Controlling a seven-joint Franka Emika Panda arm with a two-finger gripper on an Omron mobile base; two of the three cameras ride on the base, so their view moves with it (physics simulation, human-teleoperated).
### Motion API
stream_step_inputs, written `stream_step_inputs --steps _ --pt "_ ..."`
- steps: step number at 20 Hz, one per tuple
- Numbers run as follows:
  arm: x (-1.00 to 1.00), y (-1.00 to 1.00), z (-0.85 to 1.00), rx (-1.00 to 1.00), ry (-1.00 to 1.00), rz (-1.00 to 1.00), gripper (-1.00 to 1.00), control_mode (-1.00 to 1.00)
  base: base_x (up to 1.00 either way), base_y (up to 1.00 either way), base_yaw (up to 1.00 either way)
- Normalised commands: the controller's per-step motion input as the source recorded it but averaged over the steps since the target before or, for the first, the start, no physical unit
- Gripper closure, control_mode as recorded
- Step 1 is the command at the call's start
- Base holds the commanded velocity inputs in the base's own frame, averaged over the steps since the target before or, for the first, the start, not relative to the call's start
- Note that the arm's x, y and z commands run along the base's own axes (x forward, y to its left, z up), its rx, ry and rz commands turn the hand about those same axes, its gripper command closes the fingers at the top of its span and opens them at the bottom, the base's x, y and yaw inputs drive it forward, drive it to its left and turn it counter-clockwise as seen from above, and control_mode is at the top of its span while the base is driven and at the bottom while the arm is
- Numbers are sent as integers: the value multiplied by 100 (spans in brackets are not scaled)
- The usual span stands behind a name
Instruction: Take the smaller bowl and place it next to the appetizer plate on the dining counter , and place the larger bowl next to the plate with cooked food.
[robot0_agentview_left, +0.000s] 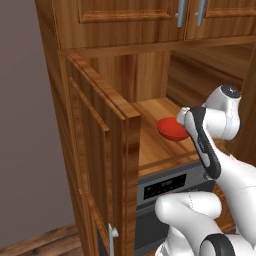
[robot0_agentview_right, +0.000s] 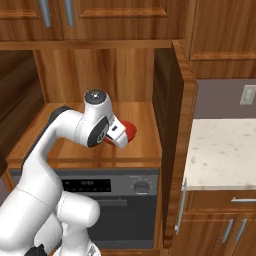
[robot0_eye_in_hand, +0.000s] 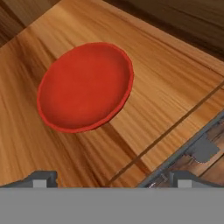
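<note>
I've got the gripper (robot0_eye_in_hand: 109, 180) hovering jaws wide apart over the smaller bowl (robot0_eye_in_hand: 85, 86) on the cabinet shelf (robot0_eye_in_hand: 175, 83), ready to drop onto its rim

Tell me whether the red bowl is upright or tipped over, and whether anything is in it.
Upright and empty: the hand view looks into the smaller bowl, showing a bare red inside; it sits flat on the wooden shelf.

red bowl (robot0_eye_in_hand: 85, 86) | small, round, plain, empty | upright on wooden shelf | hand view: 11 o'clock of centre | partly hidden by arm in base views
</note>
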Motion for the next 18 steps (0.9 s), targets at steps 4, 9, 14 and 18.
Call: stream_step_inputs --steps 4,9,14,18 --pt "43 -4 -38 0 0 0 -100 -100 0 0 0" --pt "46 -19 -39 0 0 0 -100 -100 0 0 0" --pt "59 -32 -17 0 0 -3 -100 -100 0 0 0" --pt "61 -21 -3 0 1 -6 -100 -100 0 0 0"
